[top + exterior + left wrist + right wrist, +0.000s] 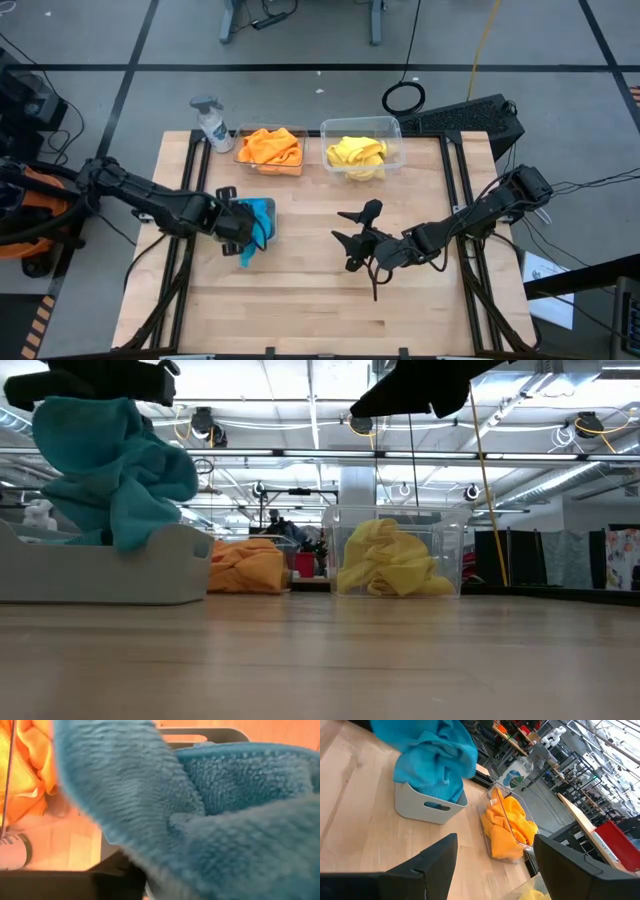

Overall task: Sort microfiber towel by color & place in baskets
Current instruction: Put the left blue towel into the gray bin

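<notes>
My left gripper [238, 226] is part open and opening at a blue towel [115, 470] above a pale grey tub [110, 565] left of the table's middle. The blue cloth fills the left wrist view [210, 810]. Its lower part reaches down into the tub [427, 807]. Orange towels [270, 148] lie in a see-through basket at the far edge. Yellow towels [357, 153] lie in the see-through basket [392, 130] beside it. My right gripper [352, 243] is open and empty above the table's middle, and it also shows in its own wrist view [500, 870]. My left gripper is at a bunched upper part [85, 405] of the blue towel, coming from above. The cloth hides the fingertips in the left wrist view. The towel hangs slack below the gripper, with its lower end [125, 535] inside the tub.
A white spray bottle [212, 125] stands at the far left corner, beside the orange basket. The near half of the wooden table [330, 310] is bare. A black case [470, 118] lies past the table's far right corner.
</notes>
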